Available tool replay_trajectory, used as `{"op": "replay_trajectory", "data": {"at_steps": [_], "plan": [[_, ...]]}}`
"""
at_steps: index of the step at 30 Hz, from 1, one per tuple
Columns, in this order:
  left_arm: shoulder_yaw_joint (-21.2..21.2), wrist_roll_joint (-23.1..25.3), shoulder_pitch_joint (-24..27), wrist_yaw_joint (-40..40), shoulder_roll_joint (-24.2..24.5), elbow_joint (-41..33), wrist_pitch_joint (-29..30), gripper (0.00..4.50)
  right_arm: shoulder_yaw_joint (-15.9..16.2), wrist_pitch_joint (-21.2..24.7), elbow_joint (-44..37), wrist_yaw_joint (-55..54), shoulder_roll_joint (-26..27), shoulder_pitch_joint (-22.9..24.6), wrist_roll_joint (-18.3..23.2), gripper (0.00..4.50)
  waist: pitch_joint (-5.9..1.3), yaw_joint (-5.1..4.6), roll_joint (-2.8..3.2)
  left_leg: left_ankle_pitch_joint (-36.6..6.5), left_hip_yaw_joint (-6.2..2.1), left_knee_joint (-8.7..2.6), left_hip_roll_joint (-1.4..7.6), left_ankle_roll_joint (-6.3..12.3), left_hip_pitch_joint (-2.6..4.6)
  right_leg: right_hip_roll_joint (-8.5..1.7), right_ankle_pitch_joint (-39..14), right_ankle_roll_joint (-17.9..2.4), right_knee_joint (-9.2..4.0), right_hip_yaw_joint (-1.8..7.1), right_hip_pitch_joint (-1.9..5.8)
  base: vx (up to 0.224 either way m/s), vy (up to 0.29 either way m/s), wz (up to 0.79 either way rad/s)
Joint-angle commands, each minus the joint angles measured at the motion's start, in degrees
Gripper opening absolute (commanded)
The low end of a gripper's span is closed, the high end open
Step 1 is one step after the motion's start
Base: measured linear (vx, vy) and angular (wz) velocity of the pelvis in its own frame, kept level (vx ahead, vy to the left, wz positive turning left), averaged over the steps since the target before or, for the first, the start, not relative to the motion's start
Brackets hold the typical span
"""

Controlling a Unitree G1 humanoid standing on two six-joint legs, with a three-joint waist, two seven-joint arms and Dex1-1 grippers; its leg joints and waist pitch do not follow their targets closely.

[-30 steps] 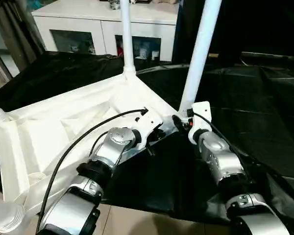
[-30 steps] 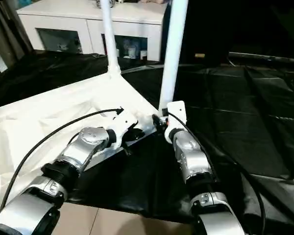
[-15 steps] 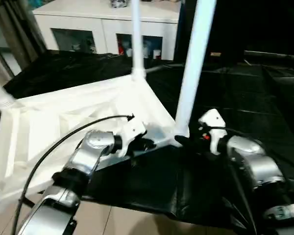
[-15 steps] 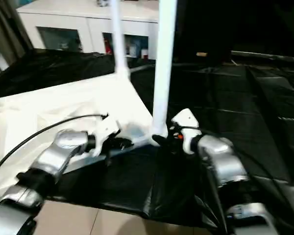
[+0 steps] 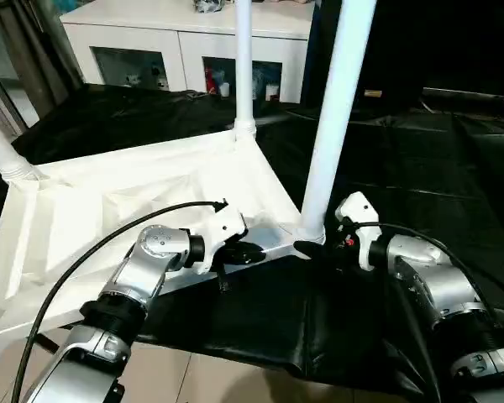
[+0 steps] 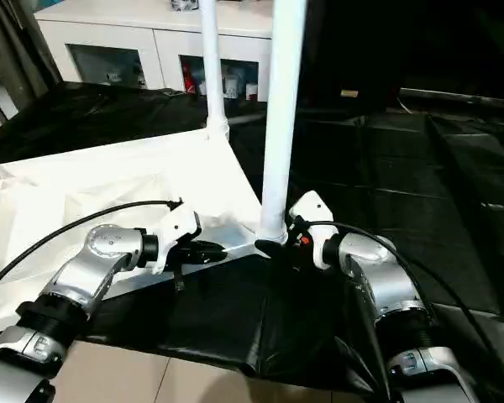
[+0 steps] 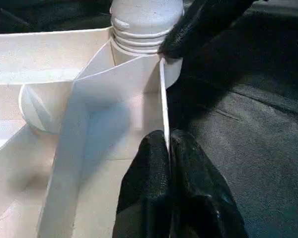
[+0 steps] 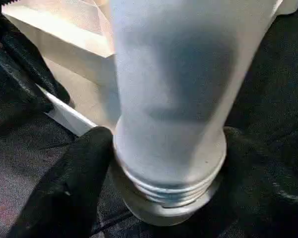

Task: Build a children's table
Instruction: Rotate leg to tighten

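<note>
The white tabletop (image 5: 109,210) lies underside up on black cloth, ribs showing. Three white legs stand in corner sockets: a near one (image 5: 332,109), a far one (image 5: 243,67) and one at the left (image 5: 0,151). My left gripper (image 5: 250,252) is shut on the tabletop's thin near rim (image 7: 163,99), its fingers (image 7: 149,168) pinching that edge close to the near corner. My right gripper (image 5: 312,248) reaches the near leg from the right. Its fingers (image 8: 74,183) press both sides of the leg's threaded base (image 8: 169,148), just above the socket.
Black cloth (image 5: 420,168) covers the floor to the right and behind. A white glass-doored cabinet (image 5: 185,42) stands at the back. Bare tiles (image 5: 235,378) show at the front edge. Black cables run along both forearms.
The tabletop has shifted. My right gripper has swung from the front of the near leg to its right side and closed in on its base. The left gripper still holds the rim.
</note>
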Motion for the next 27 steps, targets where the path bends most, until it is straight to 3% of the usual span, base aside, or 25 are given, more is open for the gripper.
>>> {"op": "replay_trajectory", "data": {"at_steps": [1,3,11,15,16,18,20,21,25,27], "plan": [[0.76,-3.16,0.23,-1.05,-0.81,-2.13,-0.92,0.00,0.35,-0.50,0.05,1.05,0.42,-0.78,0.61,3.15,-3.51,0.24,-1.49,-7.07,-0.10,-3.51,1.89,5.37,-0.20,-3.36,-13.89,-11.71,-3.85,2.91,3.33,0.000,0.000,0.00],[0.76,-3.16,0.30,-1.12,-0.72,-2.20,-0.80,0.00,0.19,-0.60,0.12,1.17,0.67,-0.71,0.69,2.90,-3.52,0.23,-1.43,-7.08,-0.12,-3.51,1.88,5.32,-0.22,-3.34,-13.86,-11.71,-3.82,2.90,3.34,0.000,0.000,0.00],[0.44,-1.62,-0.44,1.51,-1.81,-0.86,-0.20,0.00,-1.72,0.03,0.17,-2.36,3.55,0.41,2.09,2.76,-3.60,0.22,-1.31,-6.71,-0.15,-3.49,1.91,5.26,-0.23,-3.36,-12.91,-11.94,-3.72,2.92,3.36,0.000,0.000,0.00],[0.89,1.43,-3.92,12.30,-6.34,4.84,1.42,0.00,-4.87,0.50,4.41,-19.24,9.61,-0.08,-0.47,2.75,-3.39,0.00,-1.23,-7.88,-0.14,-3.71,1.74,3.25,0.17,-3.36,-16.47,-10.67,-4.33,2.97,2.97,0.000,0.000,0.00],[0.94,1.73,-4.48,13.74,-7.07,5.68,1.64,0.00,-5.61,0.71,5.16,-22.05,10.64,-0.37,-0.60,2.75,-3.48,-0.01,-1.27,-7.83,-0.21,-3.76,1.71,2.77,0.12,-3.43,-16.46,-10.60,-4.22,2.96,3.20,0.000,0.000,0.00],[1.00,2.75,-6.00,18.41,-9.43,7.92,2.84,0.00,-7.85,0.91,6.77,-29.02,14.02,-1.31,-0.34,2.75,-3.47,-0.08,-1.00,-8.08,-0.23,-3.78,1.65,2.61,0.16,-3.35,-15.84,-10.58,-4.14,3.03,3.10,0.000,0.000,0.00],[1.09,3.32,-7.06,21.82,-11.49,9.51,4.16,0.00,-9.42,1.68,7.95,-35.14,16.87,-2.33,-0.64,2.75,-3.55,-0.12,-1.10,-7.89,-0.25,-3.80,1.54,2.29,0.19,-3.34,-15.63,-10.48,-4.21,3.03,3.14,0.000,0.000,0.00],[1.04,3.90,-7.67,23.95,-12.58,10.41,4.26,0.00,-9.32,1.02,8.69,-37.47,18.09,-3.11,-1.33,2.75,-3.58,-0.11,-0.64,-7.84,-0.28,-3.78,1.49,2.25,0.21,-3.33,-15.39,-10.59,-4.21,3.00,3.15,0.000,0.000,0.00],[-0.08,5.31,-8.58,25.31,-14.78,11.55,3.36,0.00,-7.31,-3.23,9.94,-39.17,20.60,-4.86,-3.50,2.75,-3.77,-0.02,-0.72,-7.38,-0.21,-3.63,1.40,3.01,0.06,-3.31,-11.94,-11.21,-4.03,2.98,3.41,0.000,0.000,0.00],[-0.17,5.24,-8.40,24.75,-14.67,11.30,3.15,0.00,-7.22,-3.60,9.23,-37.53,20.74,-4.55,-2.83,3.31,-3.79,0.04,-0.78,-6.67,-0.19,-3.59,1.41,4.14,-0.06,-3.20,-10.06,-11.66,-3.83,2.95,3.51,0.000,0.000,0.00]]}}
